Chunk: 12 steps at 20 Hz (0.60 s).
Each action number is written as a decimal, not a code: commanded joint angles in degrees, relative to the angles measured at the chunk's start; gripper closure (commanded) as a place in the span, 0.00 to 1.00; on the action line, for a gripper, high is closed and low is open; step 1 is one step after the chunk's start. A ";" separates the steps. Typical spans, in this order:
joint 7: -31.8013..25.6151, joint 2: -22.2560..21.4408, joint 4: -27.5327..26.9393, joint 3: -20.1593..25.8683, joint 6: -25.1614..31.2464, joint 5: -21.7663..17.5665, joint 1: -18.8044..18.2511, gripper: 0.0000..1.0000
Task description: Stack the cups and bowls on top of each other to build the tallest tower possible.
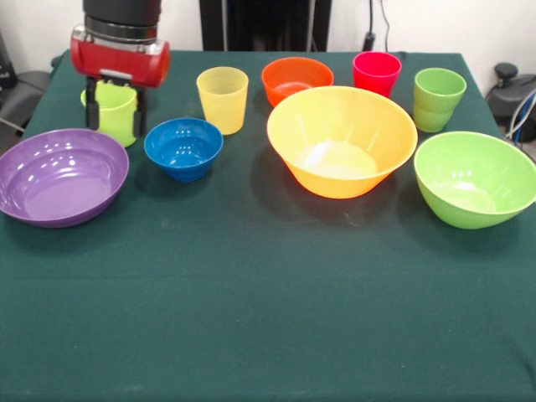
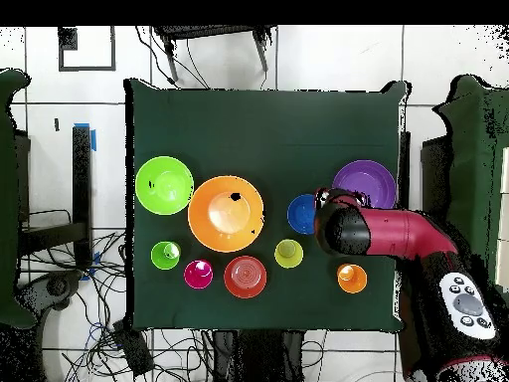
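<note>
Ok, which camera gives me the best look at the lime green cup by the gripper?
Front view: the lime green cup stands upright at the gripper, its front face clear. Overhead, the arm covers it and none of it shows.

glossy smooth plastic bowls [image 1: 342, 142] and cups [image 1: 223, 99] on a matt green cloth table cover [image 1: 251, 310].

Counting five bowls: purple bowl [image 1: 60, 176], blue bowl [image 1: 183, 148], orange-yellow bowl [image 1: 341, 141], green bowl [image 1: 475, 178], red-orange bowl [image 1: 296, 79]. Five cups too: lime cup [image 1: 114, 111], yellow cup [image 1: 223, 100], red cup [image 1: 376, 73], green cup [image 1: 438, 99], plus orange cup [image 2: 352, 278], only spotted from overhead.
</note>
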 commanded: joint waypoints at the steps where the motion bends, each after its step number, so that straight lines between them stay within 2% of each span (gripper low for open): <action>1: -0.57 -1.08 4.79 0.09 5.30 -2.25 2.69 0.00; 5: 3.01 -1.64 7.21 -1.00 4.66 -0.55 4.18 0.00; 12: 11.45 -4.98 10.64 -5.44 3.43 4.52 10.09 0.00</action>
